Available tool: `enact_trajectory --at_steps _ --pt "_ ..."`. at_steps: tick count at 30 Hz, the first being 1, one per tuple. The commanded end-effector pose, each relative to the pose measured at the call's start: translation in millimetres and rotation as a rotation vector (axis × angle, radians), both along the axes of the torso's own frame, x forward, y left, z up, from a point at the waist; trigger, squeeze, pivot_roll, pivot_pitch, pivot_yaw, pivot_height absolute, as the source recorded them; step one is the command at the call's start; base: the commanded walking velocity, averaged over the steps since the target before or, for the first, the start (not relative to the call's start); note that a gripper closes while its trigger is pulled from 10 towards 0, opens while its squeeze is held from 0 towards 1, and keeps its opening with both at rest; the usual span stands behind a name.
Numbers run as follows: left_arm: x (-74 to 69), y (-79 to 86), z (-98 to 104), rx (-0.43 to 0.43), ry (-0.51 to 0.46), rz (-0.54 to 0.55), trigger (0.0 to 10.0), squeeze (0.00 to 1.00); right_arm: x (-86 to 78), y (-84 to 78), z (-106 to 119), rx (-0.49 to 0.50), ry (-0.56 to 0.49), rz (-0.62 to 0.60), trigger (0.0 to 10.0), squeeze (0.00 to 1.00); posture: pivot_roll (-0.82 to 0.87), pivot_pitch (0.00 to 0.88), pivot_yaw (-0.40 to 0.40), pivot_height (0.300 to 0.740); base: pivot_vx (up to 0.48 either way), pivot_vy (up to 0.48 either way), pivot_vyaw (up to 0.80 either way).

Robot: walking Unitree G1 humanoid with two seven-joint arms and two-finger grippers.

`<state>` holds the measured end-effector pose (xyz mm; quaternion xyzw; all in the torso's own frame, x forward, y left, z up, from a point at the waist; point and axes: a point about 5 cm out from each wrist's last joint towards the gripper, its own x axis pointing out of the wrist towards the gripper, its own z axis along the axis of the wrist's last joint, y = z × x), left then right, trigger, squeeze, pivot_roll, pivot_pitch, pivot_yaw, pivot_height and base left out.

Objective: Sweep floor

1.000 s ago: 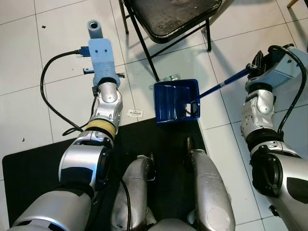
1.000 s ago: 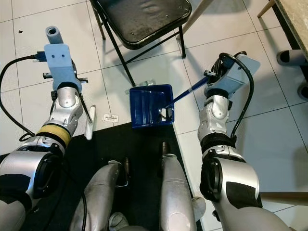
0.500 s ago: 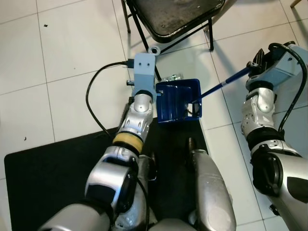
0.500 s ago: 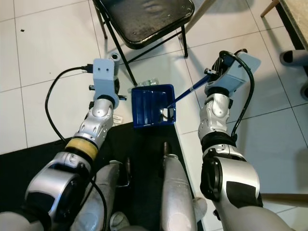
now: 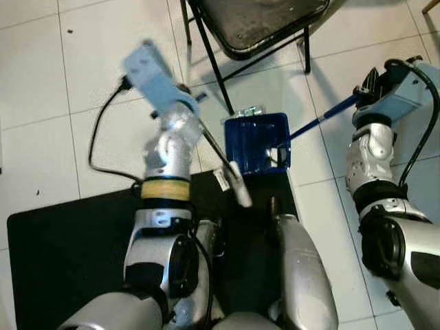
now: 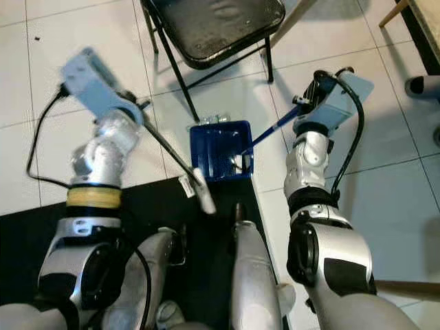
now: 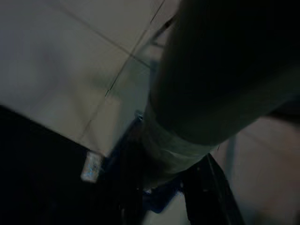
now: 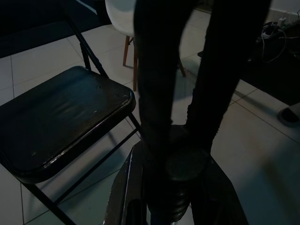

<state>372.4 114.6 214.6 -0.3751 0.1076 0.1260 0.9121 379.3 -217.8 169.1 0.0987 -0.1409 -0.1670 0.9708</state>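
A blue dustpan (image 5: pixel 256 143) rests on the tiled floor at the edge of the black mat (image 5: pixel 69 240), in front of my feet. Its long blue handle (image 5: pixel 320 118) rises to the right into my right gripper (image 5: pixel 362 97), which is shut on it. My left gripper (image 5: pixel 187 115), left of the pan and blurred by motion, is shut on a thin dark brush stick (image 5: pixel 214 152). The stick slants down to a white end (image 5: pixel 240 193) over the mat, beside the pan's near left corner. A crumpled clear scrap (image 5: pixel 248 110) lies just beyond the pan's far edge.
A black folding chair (image 5: pixel 258 20) stands just beyond the dustpan, one leg (image 5: pixel 210 65) slanting down near my left gripper. A black cable (image 5: pixel 103 148) loops off my left wrist over the tiles. A small white label (image 5: pixel 221 180) lies at the mat's edge.
My left wrist has swung back to the left and turned, so the brush stick now slants down toward the mat. The dustpan and my right arm have stayed put.
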Motion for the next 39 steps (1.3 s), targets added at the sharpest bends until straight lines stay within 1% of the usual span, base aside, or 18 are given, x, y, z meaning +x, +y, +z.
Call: enact_trajectory --at_steps 1,8,13,16,17,19,20,21,22,23,26,29,31,32,33,35,37,39 --pt "-12.1 -85.4 34 -0.269 -0.055 -0.218 10.0 0.00 -9.7 -0.2 -39 0.046 0.168 -0.005 10.0 0.00 0.10 0.459 0.042 0.740 0.000 0.000 0.00" --pt "-2.4 -74.5 59 -0.314 -0.105 -0.168 10.0 0.00 -6.8 -0.2 -35 0.051 0.164 0.001 10.0 0.00 0.11 0.435 0.028 0.740 0.000 0.000 0.00" --pt "1.2 -65.7 68 -0.248 -0.180 -0.173 10.0 0.00 -5.4 1.1 -33 0.051 0.160 0.005 10.0 0.00 0.11 0.425 0.026 0.740 0.000 0.000 0.00" --pt "-3.3 -43.2 85 0.173 -0.479 -0.364 10.0 0.00 -2.4 2.0 -26 0.050 0.142 0.014 10.0 0.00 0.10 0.403 0.023 0.740 0.000 0.000 0.00" --pt "-3.3 -43.2 85 0.173 -0.479 -0.364 10.0 0.00 -2.4 2.0 -26 0.050 0.142 0.014 10.0 0.00 0.10 0.403 0.023 0.740 0.000 0.000 0.00" --pt "-4.7 -20.1 79 0.475 -0.505 -0.440 10.0 0.00 -2.2 1.2 -25 0.050 0.138 0.017 10.0 0.00 0.09 0.389 0.019 0.740 0.000 0.000 0.00" --pt "-4.7 -20.1 79 0.475 -0.505 -0.440 10.0 0.00 -2.2 1.2 -25 0.050 0.138 0.017 10.0 0.00 0.09 0.389 0.019 0.740 0.000 0.000 0.00" --pt "-1.9 -4.1 73 0.584 -0.483 -0.428 10.0 0.00 -2.4 1.2 -26 0.050 0.139 0.023 10.0 0.00 0.08 0.386 0.018 0.740 0.000 0.000 0.00" --pt "2.9 33.8 65 0.686 -0.421 -0.347 10.0 0.00 -2.6 3.2 -27 0.056 0.132 0.069 10.0 0.00 0.08 0.369 0.015 0.740 0.000 0.000 0.00" --pt "2.9 33.8 65 0.686 -0.421 -0.347 10.0 0.00 -2.6 3.2 -27 0.056 0.132 0.069 10.0 0.00 0.08 0.369 0.015 0.740 0.000 0.000 0.00" --pt "4.4 75.3 52 0.618 -0.334 -0.208 10.0 0.00 -2.9 4.3 -28 0.078 0.107 0.136 10.0 0.00 0.07 0.318 0.010 0.740 0.000 0.000 0.00" --pt "3.6 87.2 46 0.597 -0.297 -0.178 10.0 0.00 -2.9 3.0 -25 0.085 0.083 0.153 10.0 0.00 0.07 0.318 0.010 0.740 0.000 0.000 0.00" --pt "-2.4 111.8 27 0.600 -0.269 -0.139 10.0 0.00 -2.9 -4.5 -17 0.115 0.027 0.147 10.0 0.00 0.06 0.279 0.011 0.740 0.000 0.000 0.00" --pt "-2.4 111.8 27 0.600 -0.269 -0.139 10.0 0.00 -2.9 -4.5 -17 0.115 0.027 0.147 10.0 0.00 0.06 0.279 0.011 0.740 0.000 0.000 0.00" --pt "-7.1 121.6 17 0.586 -0.281 -0.131 10.0 0.00 -2.9 -9.2 -13 0.133 0.001 0.133 10.0 0.00 0.06 0.265 0.013 0.740 0.000 0.000 0.00" --pt "-7.1 121.6 17 0.586 -0.281 -0.131 10.0 0.00 -2.9 -9.2 -13 0.133 0.001 0.133 10.0 0.00 0.06 0.265 0.013 0.740 0.000 0.000 0.00" --pt "-15.5 142.4 -1 0.581 -0.276 -0.044 10.0 0.00 -3.5 -20.5 -3 0.186 -0.056 0.099 10.0 0.00 0.03 0.228 0.027 0.740 0.000 0.000 0.00" --pt "-17.9 147.3 -7 0.577 -0.256 -0.024 10.0 0.00 -3.8 -25.2 1 0.209 -0.081 0.089 10.0 0.00 0.03 0.228 0.027 0.740 0.000 0.000 0.00"
